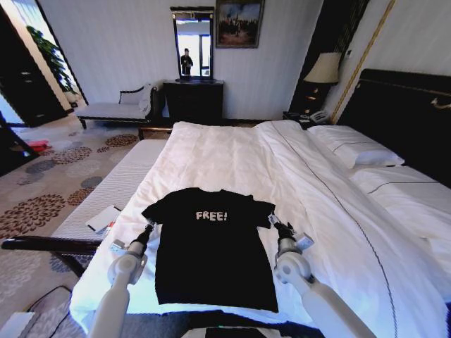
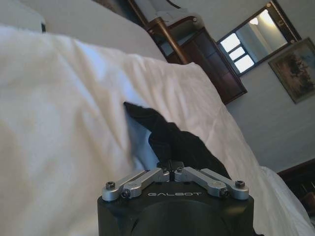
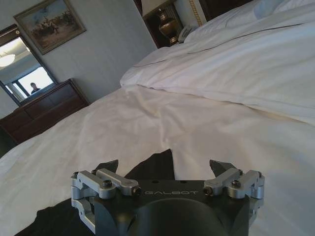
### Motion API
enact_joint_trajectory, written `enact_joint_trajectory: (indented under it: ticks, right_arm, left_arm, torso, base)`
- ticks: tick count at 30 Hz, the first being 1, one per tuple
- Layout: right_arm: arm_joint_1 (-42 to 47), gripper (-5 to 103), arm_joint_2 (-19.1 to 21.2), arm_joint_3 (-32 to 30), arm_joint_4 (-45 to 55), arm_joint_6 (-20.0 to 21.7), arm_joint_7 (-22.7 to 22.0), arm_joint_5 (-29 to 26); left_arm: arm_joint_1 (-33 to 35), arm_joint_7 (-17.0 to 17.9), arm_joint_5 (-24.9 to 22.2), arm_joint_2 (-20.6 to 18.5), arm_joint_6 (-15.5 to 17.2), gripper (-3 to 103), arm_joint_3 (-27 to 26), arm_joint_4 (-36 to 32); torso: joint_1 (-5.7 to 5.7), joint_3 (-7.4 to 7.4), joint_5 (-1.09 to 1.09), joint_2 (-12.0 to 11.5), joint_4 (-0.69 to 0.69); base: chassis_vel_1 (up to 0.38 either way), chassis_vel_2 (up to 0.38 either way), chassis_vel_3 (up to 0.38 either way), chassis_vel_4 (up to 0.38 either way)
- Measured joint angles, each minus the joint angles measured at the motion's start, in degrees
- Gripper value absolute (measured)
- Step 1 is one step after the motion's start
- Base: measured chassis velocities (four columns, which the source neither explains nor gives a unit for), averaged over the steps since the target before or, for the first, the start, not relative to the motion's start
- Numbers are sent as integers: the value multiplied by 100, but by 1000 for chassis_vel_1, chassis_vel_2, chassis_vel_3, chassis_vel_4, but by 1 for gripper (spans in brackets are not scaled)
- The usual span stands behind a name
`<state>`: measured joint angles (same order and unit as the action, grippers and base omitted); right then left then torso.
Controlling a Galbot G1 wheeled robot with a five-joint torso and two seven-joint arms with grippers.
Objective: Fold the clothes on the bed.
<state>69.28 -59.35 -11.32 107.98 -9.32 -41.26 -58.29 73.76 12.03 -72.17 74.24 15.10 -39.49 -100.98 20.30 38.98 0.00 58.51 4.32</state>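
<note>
The black T-shirt lies flat and face up on the bed's white duvet, its white "FREE!" lettering toward the far side. My left gripper is at its left sleeve. In the left wrist view the gripper has its fingers drawn together on the bunched black sleeve. My right gripper is at the right sleeve. In the right wrist view it stands open, with the sleeve's tip lying between the spread fingertips.
White pillows and the dark headboard are at the right. A pale bench carrying a small white item runs along the bed's left. The dark wood frame juts out at the near left. A dresser stands behind.
</note>
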Motion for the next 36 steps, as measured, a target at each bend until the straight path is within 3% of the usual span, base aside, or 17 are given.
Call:
enact_joint_trajectory:
  ticks: [21,25,26,31,32,34,36]
  right_arm:
    - [-15,100,-17,-26,3,-4,6,24]
    - [6,100,-34,-40,37,0,2,-16]
    - [96,100,-29,-87,142,20,-9,-73]
    - [216,100,11,-127,246,34,-11,-73]
    - [215,100,22,-130,268,37,-11,-81]
    - [180,100,41,-130,279,40,-12,-144]
    - [12,100,63,-167,358,77,-62,-626]
  left_arm:
    - [820,7,794,126,-48,-3,22,-690]
    - [977,7,881,164,-78,8,-118,-985]
    - [1190,41,853,186,-83,24,-394,-1504]
    - [1365,219,688,183,-72,45,-759,-2313]
    - [1371,309,558,190,-61,50,-865,-2581]
    - [1365,446,318,205,-30,50,-990,-2906]
    - [1328,648,-58,219,16,62,-1188,-3329]
  torso:
    - [0,0,0,0,1]
    - [0,0,0,0,0]
    - [0,0,0,0,0]
    - [0,0,0,0,1]
    - [0,0,1,0,1]
    - [0,0,2,0,2]
    - [0,0,1,0,1]
  base:
    - [0,0,0,0]
    - [0,0,0,0]
    - [0,0,0,0]
    - [0,0,0,0]
    - [0,0,0,0]
    - [0,0,0,0]
    - [0,0,0,0]
